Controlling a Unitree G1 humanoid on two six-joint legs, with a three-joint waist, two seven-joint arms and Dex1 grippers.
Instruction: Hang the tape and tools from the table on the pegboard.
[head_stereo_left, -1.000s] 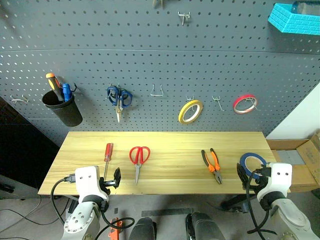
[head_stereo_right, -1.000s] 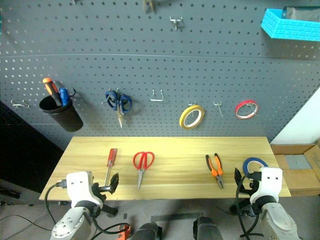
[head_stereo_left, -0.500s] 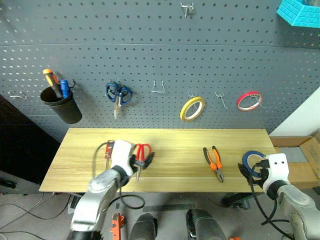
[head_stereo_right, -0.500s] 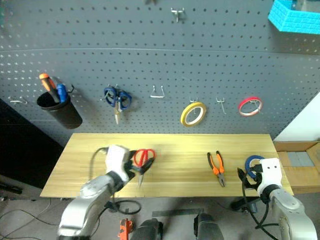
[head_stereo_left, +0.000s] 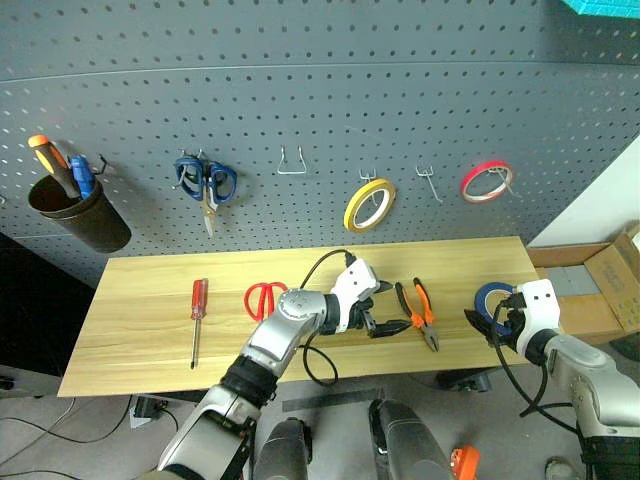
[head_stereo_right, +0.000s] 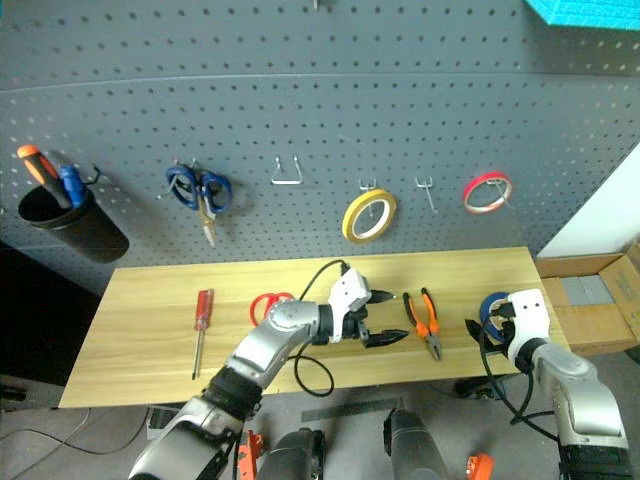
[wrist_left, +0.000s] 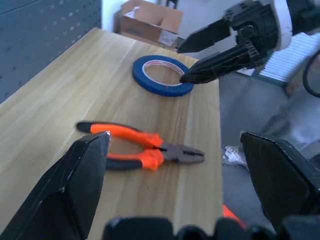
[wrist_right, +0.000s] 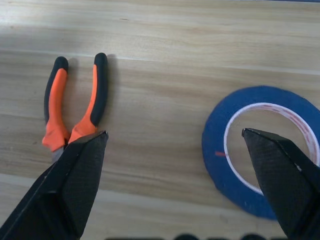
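On the light wooden table (head_stereo_left: 150, 345) lie a red-handled screwdriver (head_stereo_left: 198, 320), red scissors (head_stereo_left: 260, 298) partly behind my left arm, orange-and-black pliers (head_stereo_left: 419, 313) and the blue tape (head_stereo_left: 491, 296) near the right end. My left gripper (head_stereo_left: 388, 309) is open and points right, just left of the pliers (wrist_left: 145, 148). Over the front right edge, my right gripper (head_stereo_left: 489, 321) is open at the near side of the blue tape (wrist_right: 216, 150), with the pliers (wrist_right: 75, 115) off to its left. The dark grey pegboard (head_stereo_left: 300, 100) rises behind the table.
On the pegboard hang blue scissors (head_stereo_left: 205, 182), a yellow tape roll (head_stereo_left: 368, 203), a red tape roll (head_stereo_left: 487, 180) and a black cup (head_stereo_left: 78, 218) of tools, with bare hooks (head_stereo_left: 291, 163) between. A cardboard box (head_stereo_left: 612, 292) sits past the table's right end.
My left arm swung from the front left edge rightward across the table, past the scissors to the pliers. The right gripper moved slightly forward toward the blue tape. The camera tilted down.
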